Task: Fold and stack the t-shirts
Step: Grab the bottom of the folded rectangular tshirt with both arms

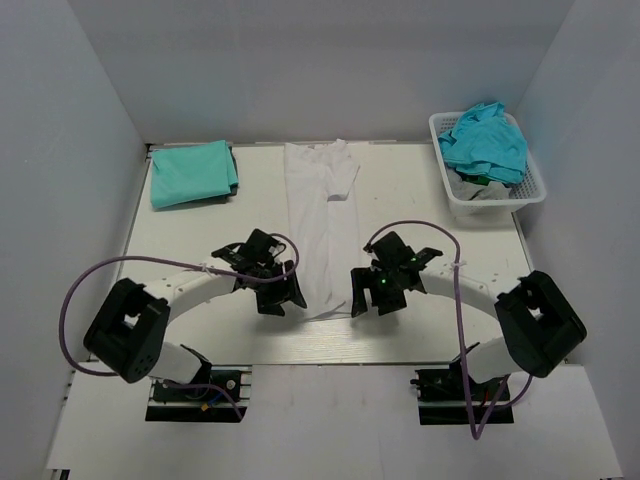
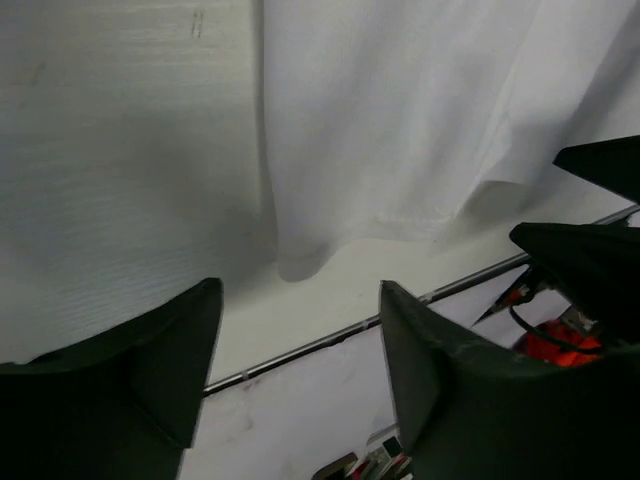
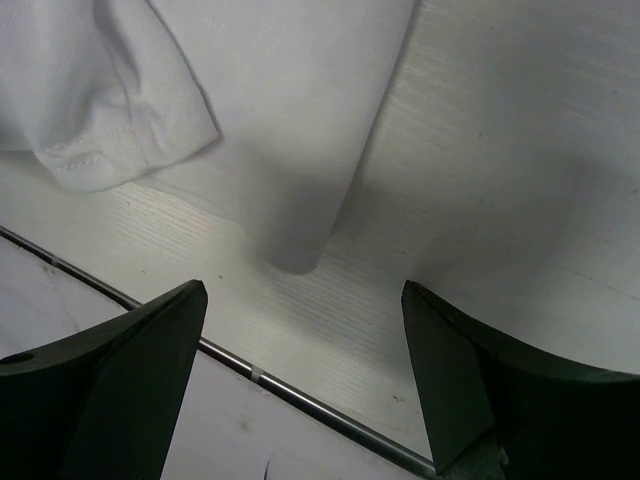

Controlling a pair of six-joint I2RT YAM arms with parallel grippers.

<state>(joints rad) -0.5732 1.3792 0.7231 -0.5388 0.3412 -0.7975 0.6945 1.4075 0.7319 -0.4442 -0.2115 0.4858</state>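
The left gripper [image 1: 278,296] and the right gripper [image 1: 372,296] are both wide open and hold nothing. They hang low at the two sides of the near end of the white shirt [image 1: 322,215], close to it but not touching. This shirt lies mid-table [image 1: 420,200] as a long narrow strip.

I judge that the crosswise fold is in hand: each gripper must pinch one near corner and carry it to the far end.

One teal shirt [image 1: 192,172] lies folded far left. More teal shirts [image 1: 487,140] wait in the basket [image 1: 495,205].
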